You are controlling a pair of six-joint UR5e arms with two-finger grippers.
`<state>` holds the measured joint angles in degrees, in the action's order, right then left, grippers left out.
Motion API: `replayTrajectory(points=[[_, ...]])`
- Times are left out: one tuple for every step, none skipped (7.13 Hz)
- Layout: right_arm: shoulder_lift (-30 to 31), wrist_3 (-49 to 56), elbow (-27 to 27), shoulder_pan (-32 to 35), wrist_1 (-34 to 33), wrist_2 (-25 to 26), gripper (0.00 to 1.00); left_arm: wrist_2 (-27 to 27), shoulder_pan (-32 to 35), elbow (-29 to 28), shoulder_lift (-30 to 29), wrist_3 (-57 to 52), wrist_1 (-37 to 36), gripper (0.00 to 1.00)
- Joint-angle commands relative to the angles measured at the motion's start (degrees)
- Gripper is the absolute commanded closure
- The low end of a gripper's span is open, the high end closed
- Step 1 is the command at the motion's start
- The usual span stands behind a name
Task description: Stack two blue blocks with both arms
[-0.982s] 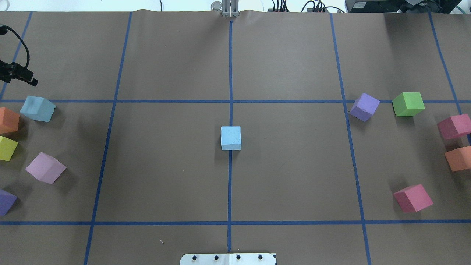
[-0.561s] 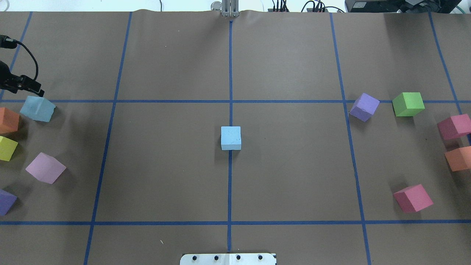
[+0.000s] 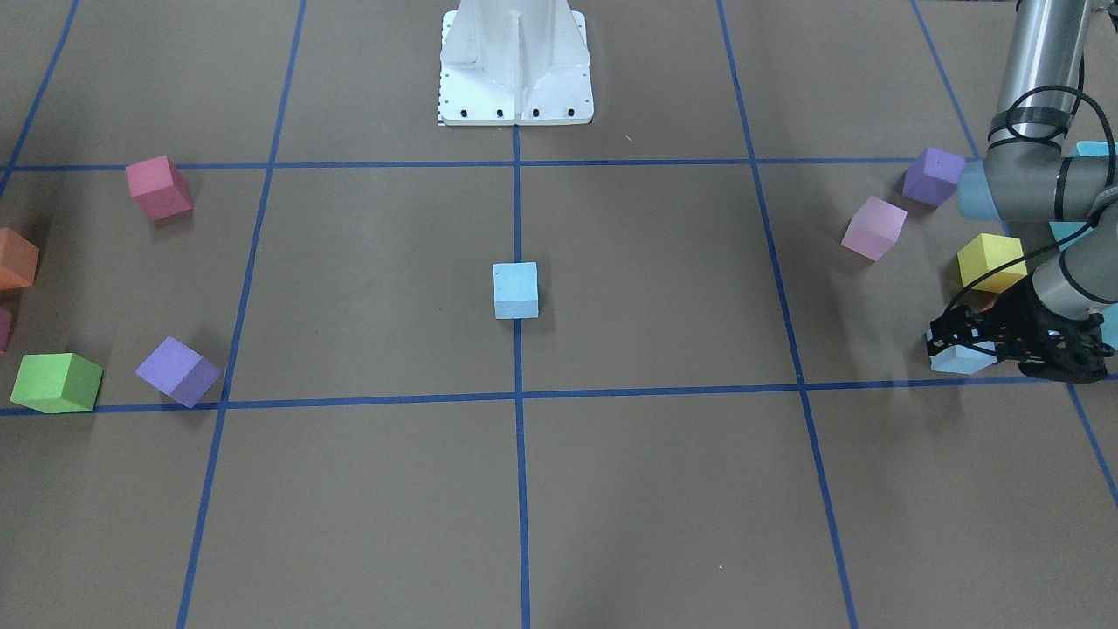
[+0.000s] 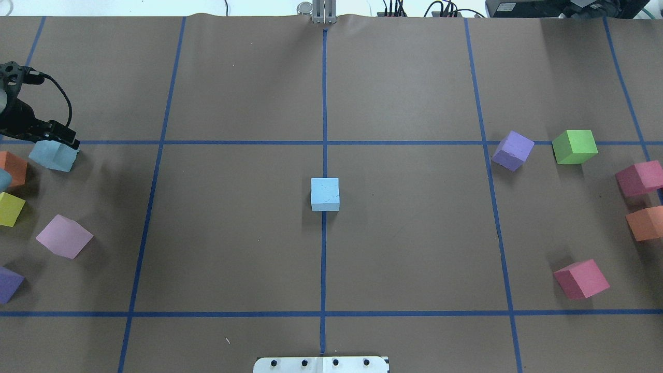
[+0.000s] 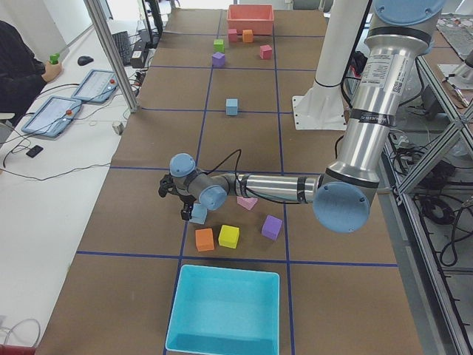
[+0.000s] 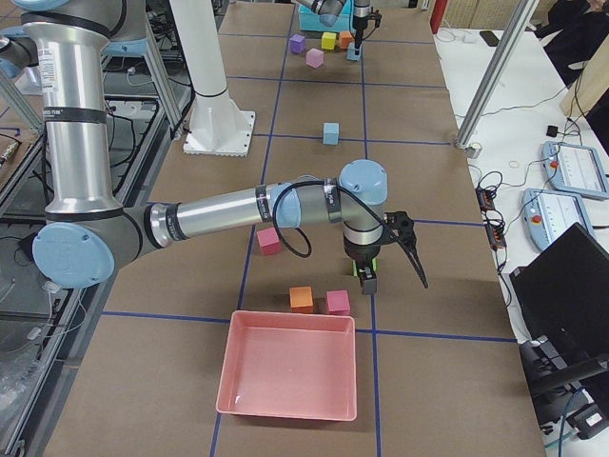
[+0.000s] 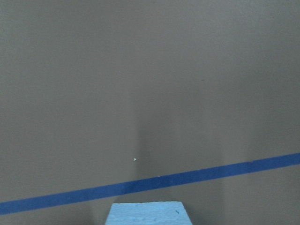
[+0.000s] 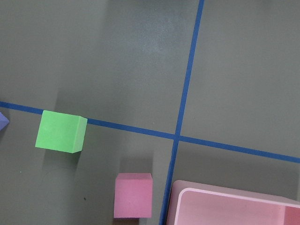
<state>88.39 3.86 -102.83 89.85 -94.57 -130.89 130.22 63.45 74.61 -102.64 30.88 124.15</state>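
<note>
One sky-blue block (image 4: 325,194) sits at the table's centre on the blue tape line, also in the front view (image 3: 515,290). The other blue block (image 4: 52,156) lies at the far left, its top at the bottom edge of the left wrist view (image 7: 145,213). My left gripper (image 4: 51,137) is low over this block (image 3: 956,360) and looks open, with its fingers on either side of it. My right gripper (image 6: 376,271) shows only in the right side view, hovering over the green cube; I cannot tell if it is open or shut.
Orange (image 4: 13,168), yellow (image 4: 10,209), pink (image 4: 64,236) and purple (image 4: 9,284) cubes crowd the left block. Purple (image 4: 513,150), green (image 4: 574,146), magenta (image 4: 581,279) and orange (image 4: 645,223) cubes lie on the right. A turquoise bin (image 5: 222,310) and a pink tray (image 6: 285,367) stand at the table's ends.
My left gripper has moved in from the left edge and down onto the far-left blue block. Neither blue block has moved.
</note>
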Motion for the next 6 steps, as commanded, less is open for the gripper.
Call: replayTrajectory(points=[[0.0,0.1,-0.1,0.0,0.0,-0.1,0.0,-1.8,-1.0,-0.2,0.9,0.5,0.7,0.02],[-0.1,0.1,-0.1,0.0,-0.1,-0.1,0.0,-2.6,-1.1,-0.1,0.9,0.5,0.7,0.02],[-0.1,0.1,-0.1,0.0,-0.1,0.0,0.0,-2.9,-1.1,0.1,1.6,0.5,0.7,0.02],[-0.3,0.0,-0.1,0.0,-0.1,0.0,0.0,-3.0,-1.1,0.2,2.1,0.5,0.7,0.02],[-0.4,0.0,-0.2,0.0,-0.2,-0.1,0.0,-3.0,-1.2,0.2,2.1,0.3,0.7,0.11],[-0.5,0.0,-0.1,0.0,-0.2,0.0,0.0,-3.0,-2.1,0.1,2.1,0.4,0.7,0.22]])
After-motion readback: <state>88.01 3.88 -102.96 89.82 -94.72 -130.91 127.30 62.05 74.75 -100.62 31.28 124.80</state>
